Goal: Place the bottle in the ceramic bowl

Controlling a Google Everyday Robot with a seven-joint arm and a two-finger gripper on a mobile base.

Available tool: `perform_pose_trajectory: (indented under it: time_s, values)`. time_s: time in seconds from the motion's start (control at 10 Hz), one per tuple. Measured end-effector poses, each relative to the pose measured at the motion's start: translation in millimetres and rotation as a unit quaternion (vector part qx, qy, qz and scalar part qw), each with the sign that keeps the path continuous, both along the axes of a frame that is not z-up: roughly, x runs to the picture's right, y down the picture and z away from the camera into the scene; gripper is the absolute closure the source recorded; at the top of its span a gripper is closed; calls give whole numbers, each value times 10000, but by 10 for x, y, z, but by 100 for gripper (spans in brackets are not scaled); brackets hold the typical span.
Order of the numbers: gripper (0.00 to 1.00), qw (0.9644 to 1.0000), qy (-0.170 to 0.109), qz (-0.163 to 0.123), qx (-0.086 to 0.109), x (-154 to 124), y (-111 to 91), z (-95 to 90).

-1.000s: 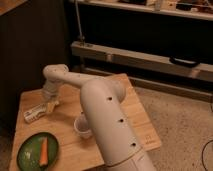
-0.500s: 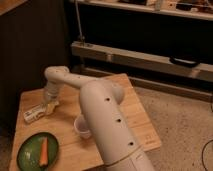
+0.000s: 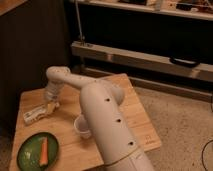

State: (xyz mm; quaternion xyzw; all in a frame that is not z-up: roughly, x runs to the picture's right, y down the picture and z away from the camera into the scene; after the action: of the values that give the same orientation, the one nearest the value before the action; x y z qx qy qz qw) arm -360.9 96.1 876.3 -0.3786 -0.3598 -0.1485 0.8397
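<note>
Camera view: The wooden worktop (image 3: 135, 117) carries all items. The bottle (image 3: 37, 114) lies on its side near the worktop's left edge, cap end pointing toward that edge. The hand (image 3: 50, 106) is lowered onto the bottle's right end, its fingers brought together and clamped on the bottle. The white arm (image 3: 95, 107) runs from the hand across the middle of the worktop toward the near right corner, covering much of the surface there.

The ceramic bowl (image 3: 27, 155) sits nearer the camera than the bottle, at the worktop's front left corner, apart from the bottle. An orange stick-shaped item (image 3: 43, 151) lies inside the bowl. A small white cup (image 3: 81, 126) stands right of the bottle, just beside the arm. Bare wood separates the bottle from the bowl. The worktop's right part beyond the arm is bare to its edge.
</note>
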Motion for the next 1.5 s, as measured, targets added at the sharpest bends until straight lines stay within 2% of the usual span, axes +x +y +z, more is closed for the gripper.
perform_pose_trajectory:
  time_s: [0.1, 0.4, 0.5, 0.6, 0.7, 0.8, 1.0, 1.1, 1.2, 1.4, 1.5]
  values:
    - [95, 9999, -80, 48, 62, 38, -90, -131]
    - [95, 9991, -305, 14, 285, 251, -347, -815]
    - [95, 9986, -394, -97, 329, 368, -348, -1185]
    - [95, 9983, -433, -208, 323, 492, -257, -1492]
    - [95, 9981, -452, -274, 304, 568, -154, -1718]
    - [95, 9977, -492, -415, 226, 634, 104, -2083]
    - [93, 9970, -509, -570, 97, 700, 431, -2456]
    - [87, 9967, -496, -638, 32, 739, 589, -2601]
    - [75, 9961, -470, -750, -26, 776, 792, -2768]
    - [60, 9948, -429, -920, -45, 756, 987, -2875]
    - [49, 9941, -401, -1005, -36, 740, 1075, -2874]
